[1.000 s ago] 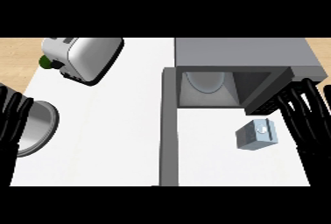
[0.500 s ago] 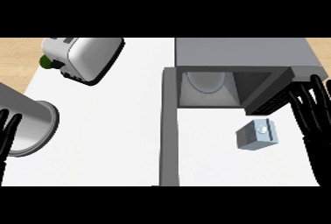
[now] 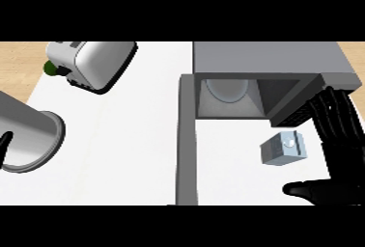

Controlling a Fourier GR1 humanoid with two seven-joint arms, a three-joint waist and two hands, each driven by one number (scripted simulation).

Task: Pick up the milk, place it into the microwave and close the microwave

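Head view: the white tabletop (image 3: 121,159) fills the view. The milk (image 3: 284,148), a small grey-blue carton with a round cap on top, stands near the tabletop's right edge, on the bare surface just in front of the microwave (image 3: 267,60) and outside it. The microwave sits at the far right corner with its cavity (image 3: 231,99) open toward the near edge, and a round glass plate (image 3: 228,90) shows inside. Its door (image 3: 187,144) is swung out and seen edge-on as a grey strip running from the cavity's left side toward the near edge.

The right hand (image 3: 345,154) lies along the right edge, just beside the milk on its right, with a narrow gap between them. It is spread wide and holds nothing. Its fingers (image 3: 335,111) are straight and point toward the far edge, reaching the microwave's front right corner. The thumb (image 3: 306,189) sticks out to the left, nearer the near edge than the carton.

At the left edge a grey metal cylinder stands. Only a black sliver of the left hand (image 3: 4,144) shows there, and its state cannot be told.

A silver toaster (image 3: 92,60) stands tilted near the far left corner, with a small green thing (image 3: 50,68) at its left side.
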